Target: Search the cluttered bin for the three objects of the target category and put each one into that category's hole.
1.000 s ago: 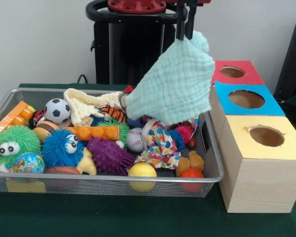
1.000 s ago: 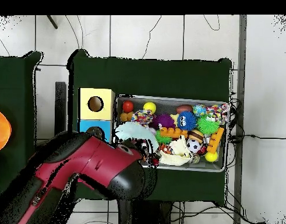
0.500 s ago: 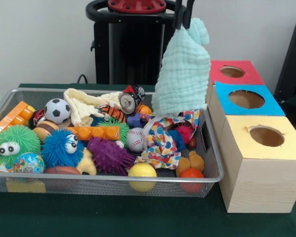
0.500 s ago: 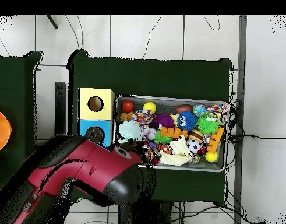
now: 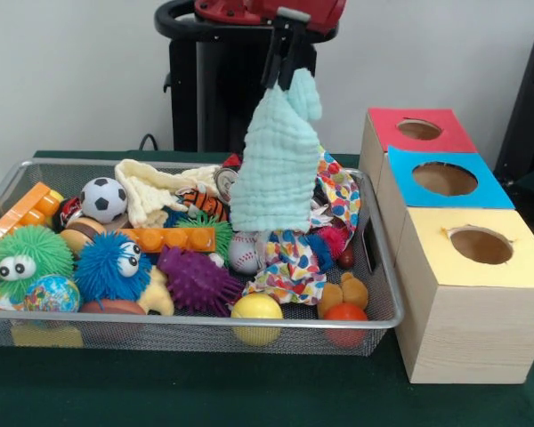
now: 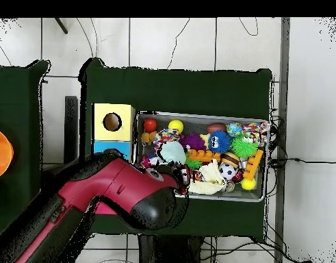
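1. Black fingers of the red-and-black arm's gripper (image 5: 285, 69) are pinched on the top corner of a pale mint-green waffle-weave cloth (image 5: 276, 165).
2. The cloth hangs straight down over the right-centre of the wire-mesh bin (image 5: 381, 267); its lower hem sits just above a white baseball (image 5: 243, 252) and a multicoloured heart-print cloth (image 5: 294, 262).
3. Beside the bin on the green worktop (image 5: 249, 391) stands a wooden box with three holes: yellow-topped (image 5: 481, 245), blue-topped (image 5: 445, 179), red-topped (image 5: 419, 130).
4. In the overhead view the arm (image 6: 109, 198) covers the box's nearer end.
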Controlling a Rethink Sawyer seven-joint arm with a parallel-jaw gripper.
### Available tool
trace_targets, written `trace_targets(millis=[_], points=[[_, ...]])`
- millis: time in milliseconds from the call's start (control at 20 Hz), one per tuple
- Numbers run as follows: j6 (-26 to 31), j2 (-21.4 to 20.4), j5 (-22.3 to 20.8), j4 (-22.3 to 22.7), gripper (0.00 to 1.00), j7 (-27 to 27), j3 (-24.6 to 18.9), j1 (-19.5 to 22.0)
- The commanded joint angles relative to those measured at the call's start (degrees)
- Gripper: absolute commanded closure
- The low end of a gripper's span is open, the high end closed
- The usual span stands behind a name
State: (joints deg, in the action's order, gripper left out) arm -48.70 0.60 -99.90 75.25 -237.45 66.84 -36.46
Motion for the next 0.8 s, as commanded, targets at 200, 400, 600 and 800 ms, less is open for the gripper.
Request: trace_targets(millis=[200,400,600,800], points=[[6.1,7.1,5.1,0.5,1.0,-8.3,-7.5,2.2],[6.4,8.2,4.8,-0.7,1.0,-8.4,-7.3,3.1],[6.7,9.4,4.1,-1.0,1.0,-7.5,-6.7,3.2],[7.8,10.4,4.1,-1.0,1.0,-6.0,-6.2,3.2]])
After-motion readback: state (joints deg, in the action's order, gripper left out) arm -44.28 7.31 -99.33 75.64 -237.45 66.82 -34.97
